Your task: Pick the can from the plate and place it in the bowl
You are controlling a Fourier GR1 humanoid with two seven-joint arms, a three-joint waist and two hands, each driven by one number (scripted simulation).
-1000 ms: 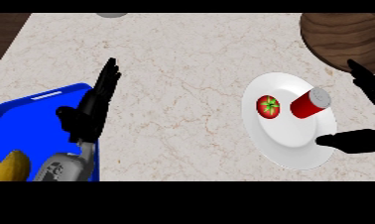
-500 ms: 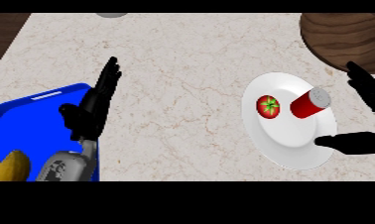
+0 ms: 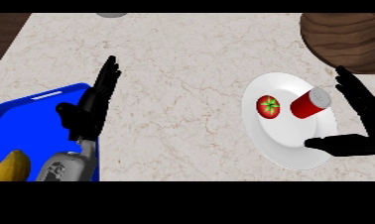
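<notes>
Only the right hand has shifted since the earlier frames, closer in over the plate: the can (image 3: 310, 103) stands just where it did, and the left hand keeps its place. The can is red with a grey end, standing upright on the right half of the white plate (image 3: 287, 144), its grey end pointing up. Just beside it, on the plate's left half, sits a red tomato (image 3: 268, 106) with a green star-shaped stem, apart from the can by a narrow gap.

The right hand (image 3: 356, 119) brackets the plate's right side, open, with straight fingers rising past the plate's right rim and the thumb stretched across the plate's lower right edge. It does not touch the can.

Up and to the right, the dark wooden bowl (image 3: 343, 37) sits at the counter's corner, cut off by the view's edge.

Well apart on the left, the left hand (image 3: 92, 105) rests open, fingers up, over the edge of a blue tray (image 3: 33, 114). A yellow banana (image 3: 13, 166) shows at the tray's lower left.
</notes>
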